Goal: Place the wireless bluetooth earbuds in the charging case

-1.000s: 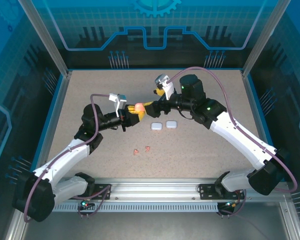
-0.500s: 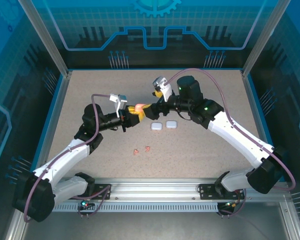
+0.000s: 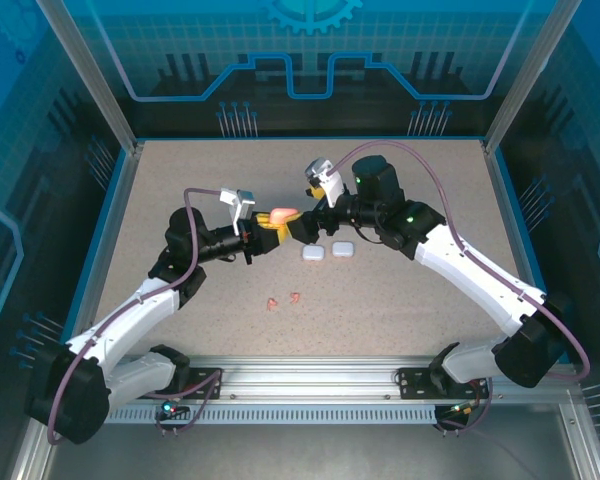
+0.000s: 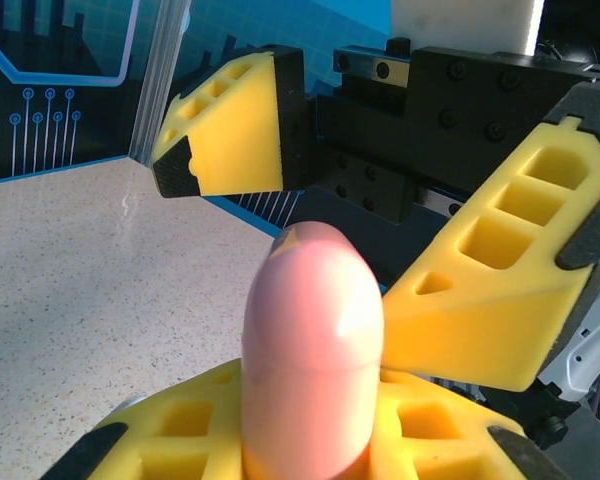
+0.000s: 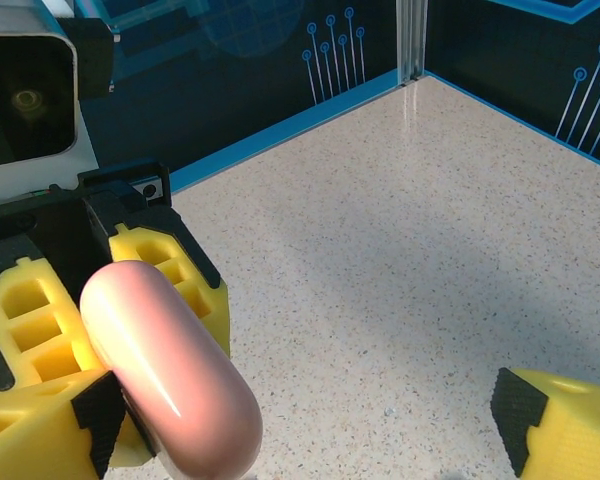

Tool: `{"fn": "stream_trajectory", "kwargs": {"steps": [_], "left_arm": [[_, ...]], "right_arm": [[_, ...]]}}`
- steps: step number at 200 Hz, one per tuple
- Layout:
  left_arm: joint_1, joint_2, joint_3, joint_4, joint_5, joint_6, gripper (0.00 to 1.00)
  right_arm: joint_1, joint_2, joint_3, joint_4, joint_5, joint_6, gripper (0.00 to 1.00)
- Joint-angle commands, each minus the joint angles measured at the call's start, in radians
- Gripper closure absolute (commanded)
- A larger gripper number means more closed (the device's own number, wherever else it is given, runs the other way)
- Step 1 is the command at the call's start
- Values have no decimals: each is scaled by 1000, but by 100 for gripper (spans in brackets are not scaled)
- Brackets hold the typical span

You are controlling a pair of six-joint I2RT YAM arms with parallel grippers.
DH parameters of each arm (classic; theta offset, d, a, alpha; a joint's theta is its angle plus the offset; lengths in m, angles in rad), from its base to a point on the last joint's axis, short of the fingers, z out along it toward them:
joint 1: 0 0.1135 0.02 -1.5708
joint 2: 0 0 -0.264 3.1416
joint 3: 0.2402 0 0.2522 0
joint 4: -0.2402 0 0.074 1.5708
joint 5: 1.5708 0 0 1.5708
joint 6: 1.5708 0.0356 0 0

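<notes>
Left gripper (image 3: pixel 268 224) is clamped on the salmon-pink glossy pebble-shaped charging case (image 3: pixel 279 214), held off the speckled tabletop (image 3: pixel 180 180) at centre. In the left wrist view the case stands up out of the yellow fingers (image 4: pixel 180 430), and its lid looks shut.

Right gripper (image 3: pixel 298 224) has its jaws wide apart, straddling the case. One yellow finger (image 4: pixel 230 120) sits up and to the left, clear of it. The other (image 4: pixel 500 280) is against or just beside the case's right flank; I can't tell if it touches.

Change over the last second: the right arm has come down slightly, and its fingers still bracket the case, a touch wider apart. Its jaws haven't closed. The left arm and the case have barely shifted.

The two salmon-red earbuds (image 3: pixel 272 303) (image 3: pixel 295 296) lie loose on the table, nearer the bases and well apart from both grippers, in the same spots as before. The two white rounded-square cases (image 3: pixel 313 253) (image 3: pixel 342 248) sit side by side just under the right gripper and haven't moved.
</notes>
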Motion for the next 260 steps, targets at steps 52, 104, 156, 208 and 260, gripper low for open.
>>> {"fn": "stream_trajectory", "kwargs": {"steps": [52, 104, 156, 208, 260], "left_arm": [[-21, -27, 22, 8, 18, 72, 86], [-27, -33, 24, -1, 16, 84, 86], [-28, -43, 20, -25, -5, 95, 86], [-27, -84, -19, -23, -64, 113, 87], [-28, -212, -107, -30, -156, 162, 89]], "right_arm": [[-42, 24, 69, -49, 37, 5, 5], [-52, 44, 99, -57, 29, 4, 5], [-60, 18, 96, -31, -63, 15, 4], [-75, -112, 7, -52, 17, 152, 4], [-32, -148, -87, -315, 263, 394, 8]]}}
